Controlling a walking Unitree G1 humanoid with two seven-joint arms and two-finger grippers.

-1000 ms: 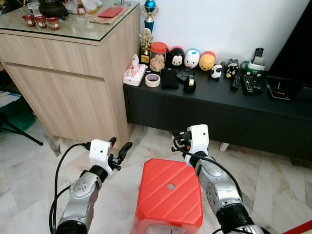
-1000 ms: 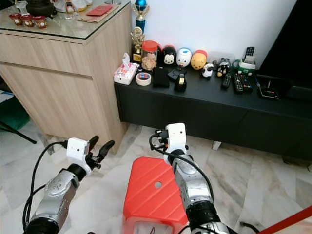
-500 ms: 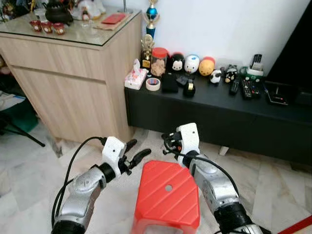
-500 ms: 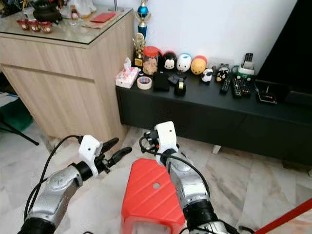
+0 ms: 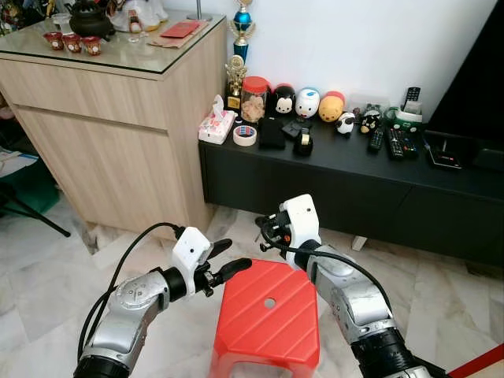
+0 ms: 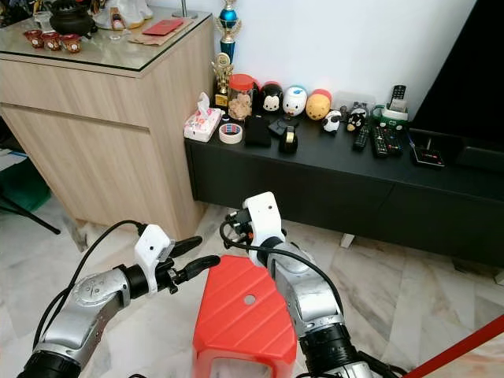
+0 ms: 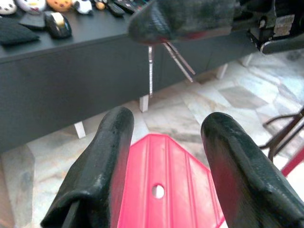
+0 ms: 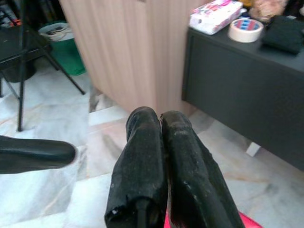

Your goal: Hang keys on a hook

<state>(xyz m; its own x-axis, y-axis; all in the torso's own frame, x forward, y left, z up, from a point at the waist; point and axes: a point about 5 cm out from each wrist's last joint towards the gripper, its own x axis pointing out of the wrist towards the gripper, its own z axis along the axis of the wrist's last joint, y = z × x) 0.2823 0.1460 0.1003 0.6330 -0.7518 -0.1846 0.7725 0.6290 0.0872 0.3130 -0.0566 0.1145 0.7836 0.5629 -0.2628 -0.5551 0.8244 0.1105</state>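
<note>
My right gripper (image 5: 266,229) hangs over the far edge of a red plastic stool (image 5: 268,315), its fingers (image 8: 142,142) pressed shut. In the left wrist view, thin metal keys (image 7: 151,71) dangle beneath that gripper's black fingertips. My left gripper (image 5: 230,257) is open with nothing between its fingers (image 7: 114,142). It reaches in from the left, level with the stool's far-left corner, pointing toward the right gripper and a short gap from it. In the right wrist view, one left fingertip (image 8: 38,154) lies low beside the shut fingers.
A black low console (image 5: 354,181) runs along the white wall, carrying a tissue pack (image 5: 217,124), a tape roll (image 5: 245,135), toy figures and remotes. A tall wooden cabinet (image 5: 102,142) with a glass top stands at the left. The floor is marble tile.
The left gripper has swung right, closer to the right gripper and the stool's edge. The right gripper has shifted slightly left. The camera view has also shifted a little.
</note>
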